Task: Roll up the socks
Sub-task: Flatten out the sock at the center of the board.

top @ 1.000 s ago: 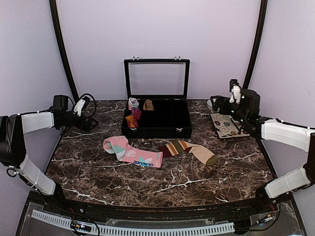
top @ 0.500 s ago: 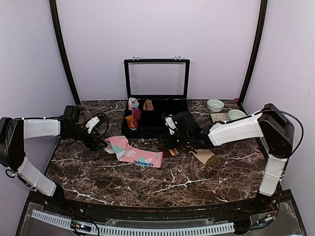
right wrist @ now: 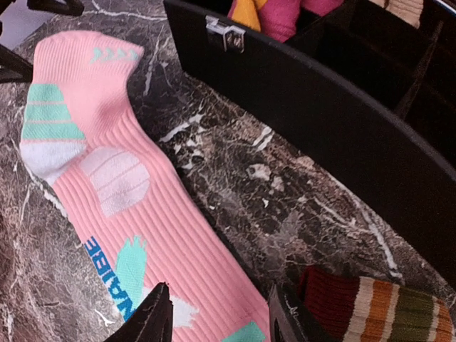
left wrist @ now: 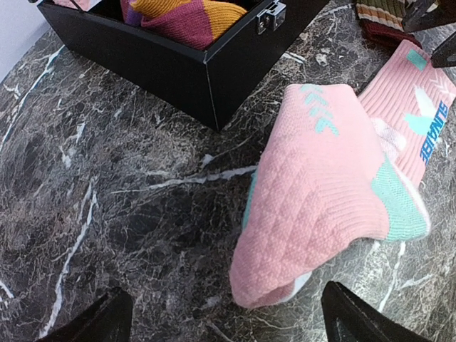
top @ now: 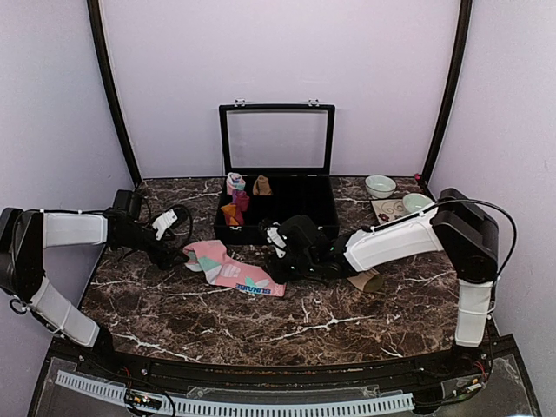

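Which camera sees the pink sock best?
The right wrist view: the pink sock shows big, long, pattern clear. The left wrist view shows mostly the sock's foot. The top view shows it small.

Striped sock (top: 363, 280) mostly hidden beneath right arm (top: 391, 241) in top view; right wrist view's bottom edge crops it.

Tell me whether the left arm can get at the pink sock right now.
Probably yes: the left end effector hangs open right at the pink sock, with nothing lying between them.
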### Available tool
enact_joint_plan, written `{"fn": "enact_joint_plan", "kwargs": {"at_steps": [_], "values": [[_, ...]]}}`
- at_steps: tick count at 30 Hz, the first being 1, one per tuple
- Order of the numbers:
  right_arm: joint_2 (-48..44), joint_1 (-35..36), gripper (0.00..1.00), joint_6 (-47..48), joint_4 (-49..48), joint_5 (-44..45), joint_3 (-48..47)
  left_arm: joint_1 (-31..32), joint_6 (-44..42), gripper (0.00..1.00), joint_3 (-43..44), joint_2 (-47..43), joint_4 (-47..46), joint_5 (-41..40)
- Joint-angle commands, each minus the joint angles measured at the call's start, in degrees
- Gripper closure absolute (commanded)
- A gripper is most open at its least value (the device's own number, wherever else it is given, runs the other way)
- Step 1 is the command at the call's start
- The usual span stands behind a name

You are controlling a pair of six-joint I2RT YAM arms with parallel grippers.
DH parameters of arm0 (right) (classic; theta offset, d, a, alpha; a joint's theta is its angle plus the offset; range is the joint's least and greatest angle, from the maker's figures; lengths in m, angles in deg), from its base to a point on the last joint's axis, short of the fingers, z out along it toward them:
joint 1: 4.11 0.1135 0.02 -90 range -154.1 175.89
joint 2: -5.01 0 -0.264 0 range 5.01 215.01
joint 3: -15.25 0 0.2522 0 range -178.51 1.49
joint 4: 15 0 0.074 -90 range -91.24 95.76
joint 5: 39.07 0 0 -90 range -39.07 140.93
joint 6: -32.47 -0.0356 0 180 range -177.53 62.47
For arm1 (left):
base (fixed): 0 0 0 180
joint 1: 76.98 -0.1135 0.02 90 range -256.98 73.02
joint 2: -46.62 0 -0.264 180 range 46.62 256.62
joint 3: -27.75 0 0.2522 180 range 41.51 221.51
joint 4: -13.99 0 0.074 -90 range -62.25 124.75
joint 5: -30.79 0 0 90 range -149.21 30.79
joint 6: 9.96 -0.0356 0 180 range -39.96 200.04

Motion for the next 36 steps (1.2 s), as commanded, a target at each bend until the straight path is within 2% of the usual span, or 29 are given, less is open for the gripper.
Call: {"fn": "enact_joint_plan", "kwargs": {"at_steps": [1, 4, 9, 15, 19, 23, 27, 30, 33, 36], "values": [[1.17, 1.03, 0.58, -2.96, -2.0, -0.9, 1.35, 1.16, -1.84, 0.05, -0.75, 0.0, -1.61, -0.73], [1.39, 1.35, 0.63, -4.51, -2.34, -1.02, 4.32, 2.23, -2.91, 0.06, -0.6, 1.1, -1.97, -2.23], [1.73, 1.94, 0.66, -6.97, -2.71, -1.9, 6.72, 3.46, -4.3, 0.13, -0.37, 2.76, -2.87, -4.16], [0.01, 3.55, 0.74, -10.53, -3.52, -3.14, 10.33, 4.65, -8.35, 0.2, -1.07, 1.19, -2.4, -1.39], [-2.21, 5.59, 0.78, -12.96, -4.74, -2.94, 14.06, 6.42, -10.89, 0.38, -1.13, 0.57, -2.23, -0.77], [-4.47, 7.51, 0.79, -15.36, -5.55, -2.52, 17.75, 7.35, -12.38, 0.49, -1.12, 0.21, -1.54, -0.61], [-5.82, 9.19, 0.81, -17.03, -5.88, -2.18, 20.06, 7.57, -13.76, 0.74, -0.26, -0.95, -0.19, -1.33], [-5.8, 10.08, 0.83, -17.82, -5.8, -2.26, 20.55, 8.42, -14.86, 0.87, 0.92, -3.43, 1.05, -1.67], [-5.44, 10.48, 0.83, -18.44, -6.07, -2.47, 20.38, 10.85, -15.04, 0.95, 2.94, -6.05, 3.08, -2.78], [-5.15, 10.63, 0.83, -18.89, -6.45, -2.94, 20.1, 12.86, -14.14, 0.96, 5.89, -5.7, 6.12, -2.87]]}}
